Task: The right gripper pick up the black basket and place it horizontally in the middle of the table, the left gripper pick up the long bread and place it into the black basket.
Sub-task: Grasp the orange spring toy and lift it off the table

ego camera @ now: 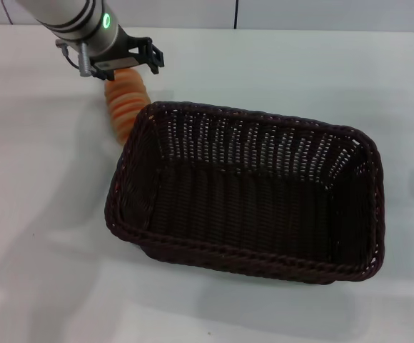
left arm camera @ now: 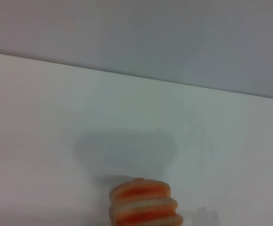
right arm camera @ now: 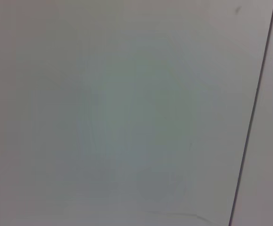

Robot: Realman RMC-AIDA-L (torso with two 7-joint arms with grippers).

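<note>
Bread next, basket waiting!

The left claw (ego camera: 125, 63) hung open above the long bread's top end, the loaf lying on the worktop (ego camera: 43, 179) just outside the black basket (ego camera: 253, 191), which sat mid-worktop. Judging from there, a swing of the claw could have clipped the braided rim. The right claw was out of view.

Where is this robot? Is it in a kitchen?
Probably not a kitchen: it looks more like a robot test table. There is only a plain white table, a dark basket, and the left pincer above a toy-like striped bread.
</note>
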